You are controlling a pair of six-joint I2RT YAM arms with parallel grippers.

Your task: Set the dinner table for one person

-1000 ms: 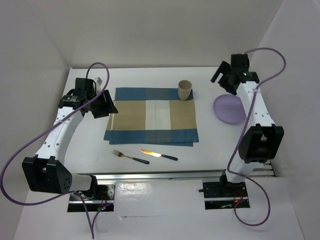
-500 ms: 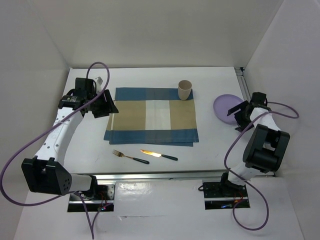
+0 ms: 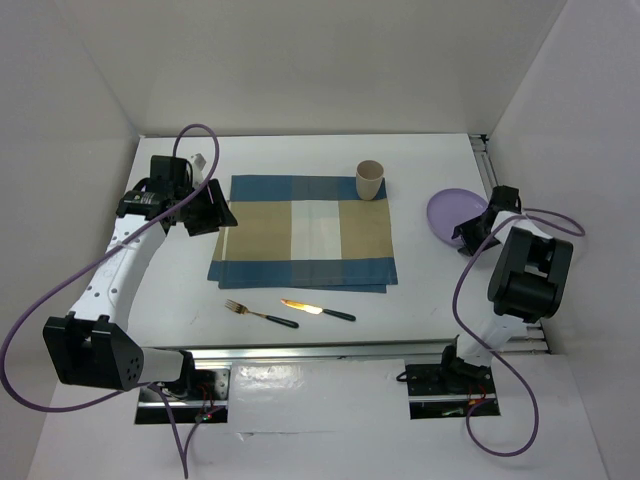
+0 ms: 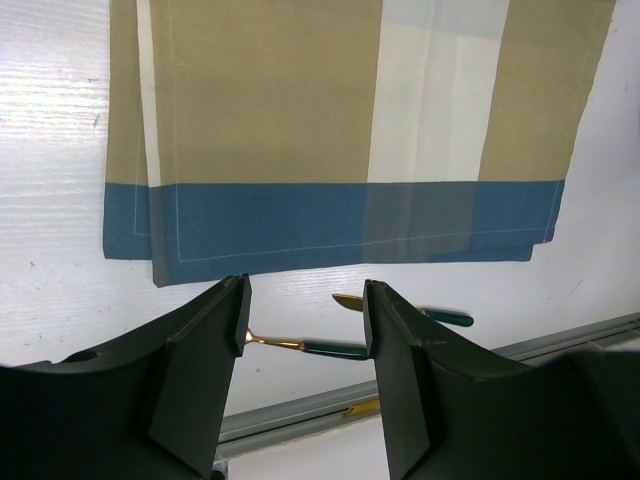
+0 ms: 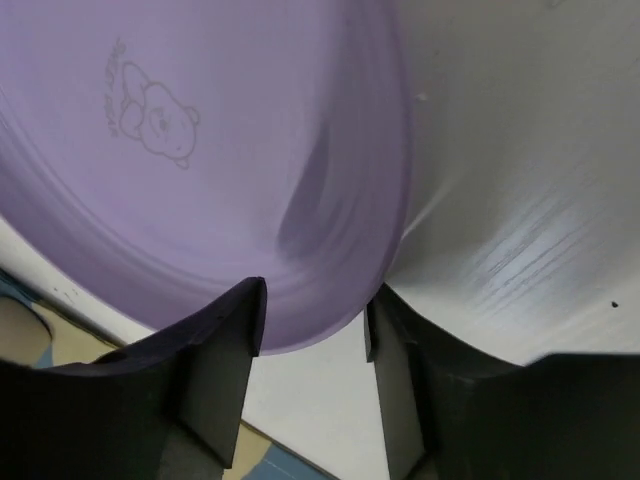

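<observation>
Dinner table (image 3: 420, 290), your setting so far:
- Near edge: fork (image 3: 260, 315) and knife (image 3: 318, 311), loose, off the placemat (image 3: 305, 232).
- Centre: placemat, bare.
- Right edge: plate (image 3: 455, 215), its rim between the spread fingers of your right claw (image 5: 312, 300), not yet clamped.
- Left edge: left claw (image 4: 305, 300), spread, empty.
- Toward the far edge: cup (image 3: 370, 180).

Judged barely begun.

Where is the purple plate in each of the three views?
Top external: the purple plate at the right of the table, by the right gripper.
Left wrist: not in it.
Right wrist: fills the upper left, rim showing between the open fingers.
Shared landmark: the checked placemat, clear in top and left wrist; only tan and blue parts of it, at the lower left and bottom, in right wrist.
</observation>
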